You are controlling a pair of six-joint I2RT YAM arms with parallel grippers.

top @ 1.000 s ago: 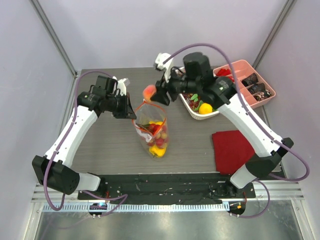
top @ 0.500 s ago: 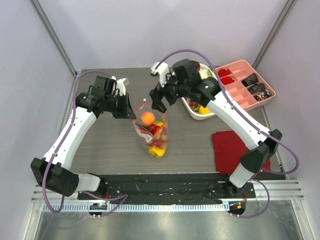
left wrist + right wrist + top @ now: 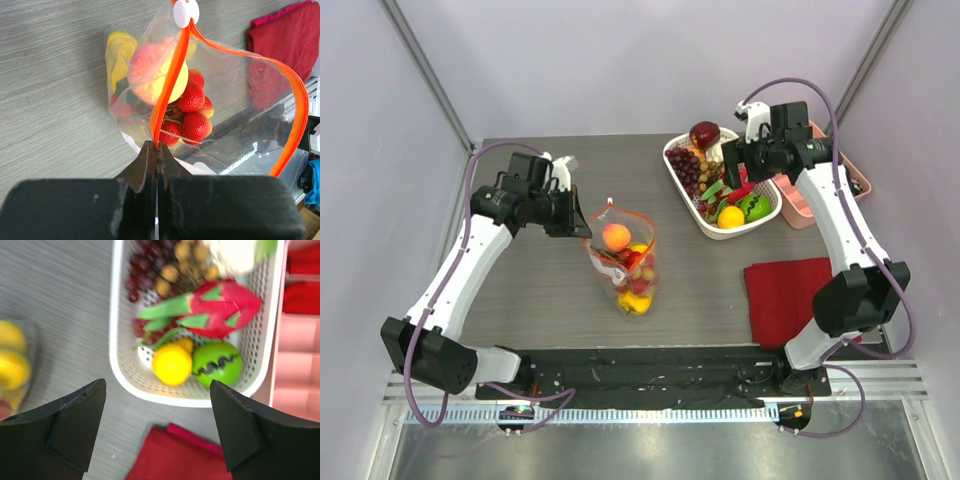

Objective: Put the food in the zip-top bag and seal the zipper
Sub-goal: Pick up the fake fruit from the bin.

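The zipper (image 3: 169, 90) is pinched by the left gripper (image 3: 157, 149), jaws pressed together, so the zip-top bag (image 3: 625, 265) is held mouth-open mid-table, food (image 3: 614, 237) inside. The right gripper (image 3: 157, 390) is spread, empty, above the basket (image 3: 118, 371), presumably for more.

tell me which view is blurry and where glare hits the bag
Right wrist view: soft and smeared, the white basket and its fruit blurriest toward the top. Left wrist view: sharp on the strawberries and zipper, white glare streaks on the zip-top bag's lower right, the dark left fingers close up showing little detail. Top external view: evenly lit, crisp, only faint shadows.
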